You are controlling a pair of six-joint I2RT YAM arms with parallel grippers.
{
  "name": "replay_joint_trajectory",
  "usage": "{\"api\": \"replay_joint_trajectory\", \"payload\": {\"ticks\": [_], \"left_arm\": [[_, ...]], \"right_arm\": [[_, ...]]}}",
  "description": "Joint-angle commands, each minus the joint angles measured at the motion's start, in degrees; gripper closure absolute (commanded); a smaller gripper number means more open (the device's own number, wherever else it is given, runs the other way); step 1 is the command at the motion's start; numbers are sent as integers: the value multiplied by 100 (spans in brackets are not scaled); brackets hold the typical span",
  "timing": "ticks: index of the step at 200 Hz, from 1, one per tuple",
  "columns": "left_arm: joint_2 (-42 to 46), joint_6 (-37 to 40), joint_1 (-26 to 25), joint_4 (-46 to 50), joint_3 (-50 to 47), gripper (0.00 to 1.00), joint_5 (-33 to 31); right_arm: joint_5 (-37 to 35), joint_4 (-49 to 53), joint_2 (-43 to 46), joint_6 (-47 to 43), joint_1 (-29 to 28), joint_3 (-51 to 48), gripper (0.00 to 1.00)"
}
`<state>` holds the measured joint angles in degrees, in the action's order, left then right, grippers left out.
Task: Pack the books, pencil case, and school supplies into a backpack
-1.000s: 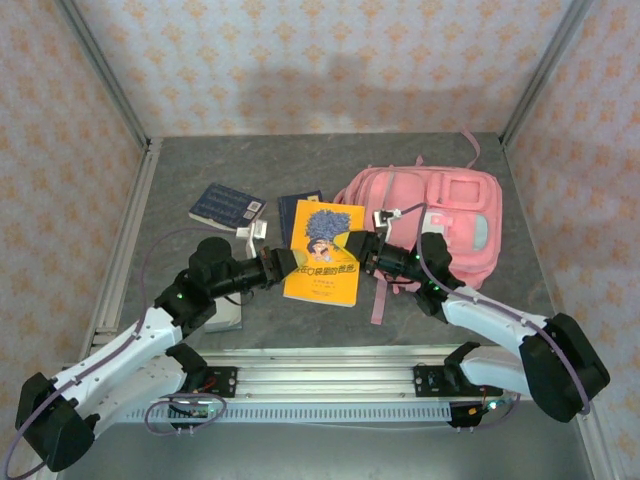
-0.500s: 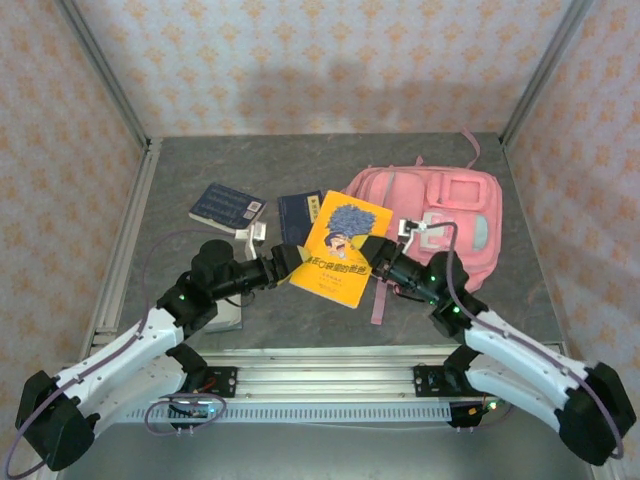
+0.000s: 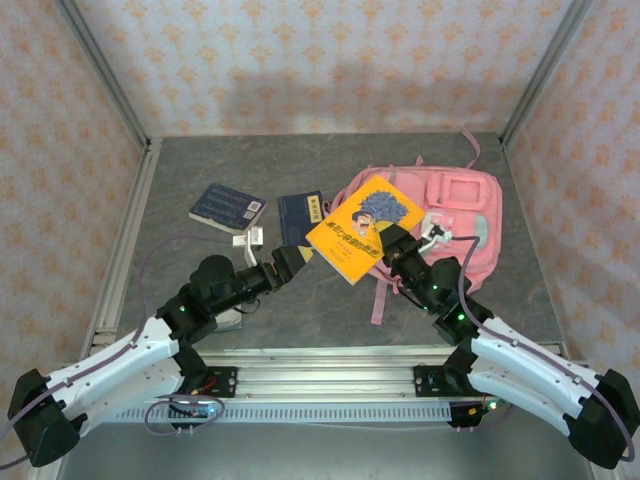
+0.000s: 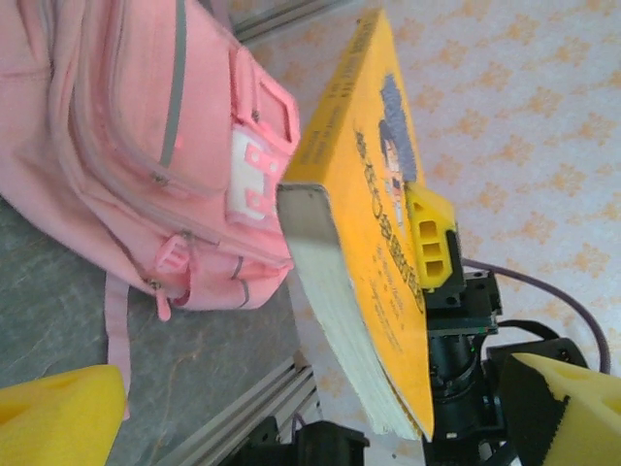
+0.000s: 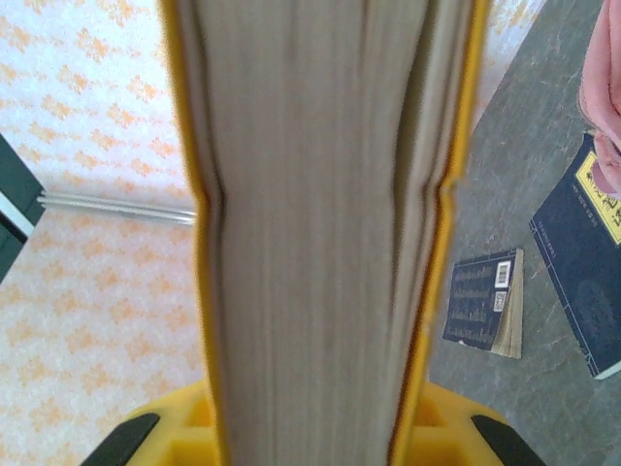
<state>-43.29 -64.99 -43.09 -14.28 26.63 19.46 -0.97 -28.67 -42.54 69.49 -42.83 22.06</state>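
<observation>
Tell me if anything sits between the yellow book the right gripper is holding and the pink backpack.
Nothing visible does. The yellow cartoon-cover book, clamped in the right gripper, hangs tilted at the left edge of the pink fabric backpack, with no loose item between. Whether its main compartment is open, I cannot tell.

A backpack (image 3: 455, 215) lies toward the right rear of the worktop (image 3: 200, 160). The left book (image 3: 227, 208) lies flat left of centre, with the middle book (image 3: 299, 212) between it and the backpack. The right hand (image 3: 386, 241) holds the raised book (image 3: 365, 228) tilted over the backpack's left edge. The left hand (image 3: 294, 257) is just left of that book, apart from it.
</observation>
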Motion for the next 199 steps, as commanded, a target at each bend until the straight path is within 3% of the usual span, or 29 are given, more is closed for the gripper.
{"api": "replay_joint_trajectory", "payload": {"ticks": [1,56,95,154,180,199], "left_arm": [[-87,-158,-160,-708,-172,1,-682],[-1037,-122,-668,-1317,256,2,-1092],[-1758,-139,-872,-1646,676,8,-1127],[-2040,-192,-969,-1859,834,31,-1597],[-2326,-356,-999,-2065,980,46,-1544],[-2526,-558,-1015,-2201,1071,50,-1509]], "right_arm": [[-267,-794,-16,248,-24,105,100],[-246,-987,-174,304,-33,184,100],[-237,-1191,-251,391,-41,106,100],[-289,-1433,-254,460,-48,-77,100],[-346,-1505,-313,487,-48,-112,100],[-381,-1656,-406,539,-57,-176,100]]}}
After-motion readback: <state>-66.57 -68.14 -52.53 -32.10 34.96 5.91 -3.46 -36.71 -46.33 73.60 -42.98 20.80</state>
